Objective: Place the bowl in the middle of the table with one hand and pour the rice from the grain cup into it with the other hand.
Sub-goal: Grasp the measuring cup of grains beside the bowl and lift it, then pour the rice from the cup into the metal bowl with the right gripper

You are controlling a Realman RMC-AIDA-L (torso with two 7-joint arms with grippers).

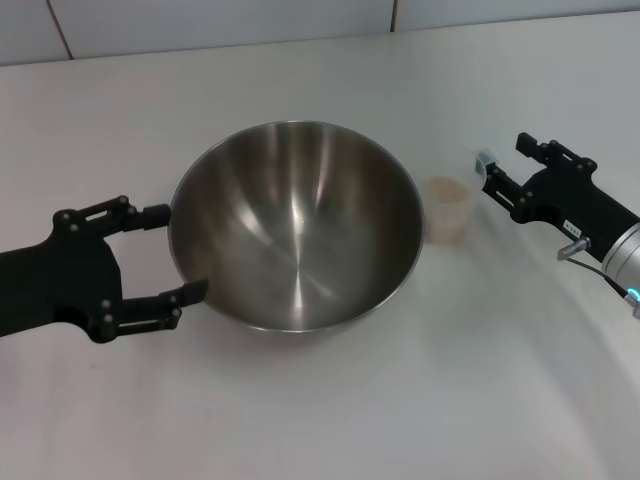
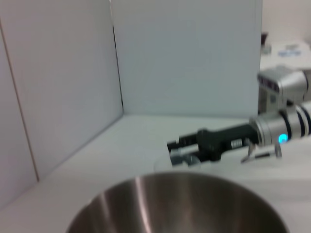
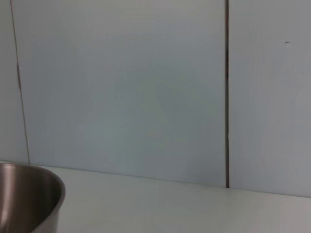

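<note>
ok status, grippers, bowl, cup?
Left gripper open around bowl rim. Right gripper open beside grain cup, rice inside. Nothing in the way.

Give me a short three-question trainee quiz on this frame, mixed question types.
1. True or false: rice is already in the bowl.
2. Which hand is at the bowl's rim?
A. left hand
B. right hand
3. Fill in: the cup stands between the bowl and the ____ hand.

Key: 1 false, it is in the cup; 2 A; 3 right.
</note>
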